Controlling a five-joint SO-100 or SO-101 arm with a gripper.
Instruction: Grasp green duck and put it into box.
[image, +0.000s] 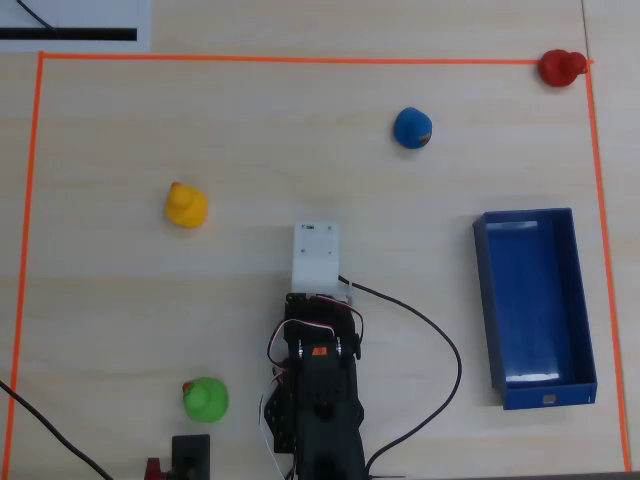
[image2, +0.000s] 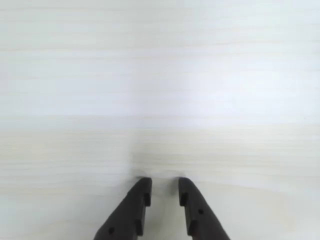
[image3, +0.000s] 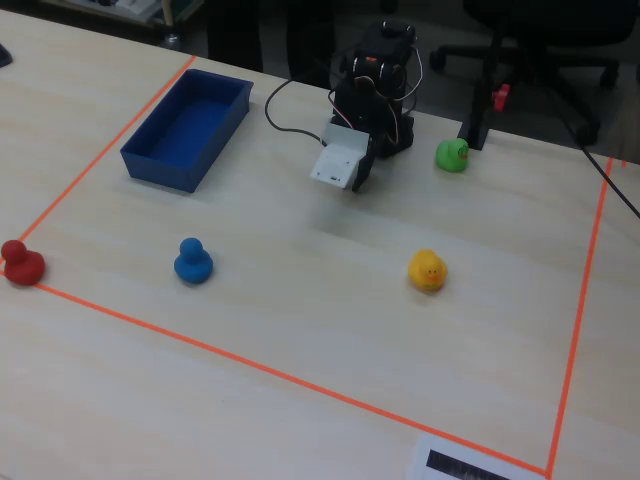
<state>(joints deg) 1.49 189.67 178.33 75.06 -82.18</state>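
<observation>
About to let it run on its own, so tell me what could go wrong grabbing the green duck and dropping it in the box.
The green duck sits close beside the arm's base, next to a black post; a tight reach may knock either. The gripper shows only a narrow gap, likely too small for the duck. The box lies on the opposite side, so the black cable could snag during the swing.

Pale wood table (image3: 300, 330) w/ orange tape border (image3: 240, 360), dark office chair (image3: 560, 40) behind (even light).
</observation>
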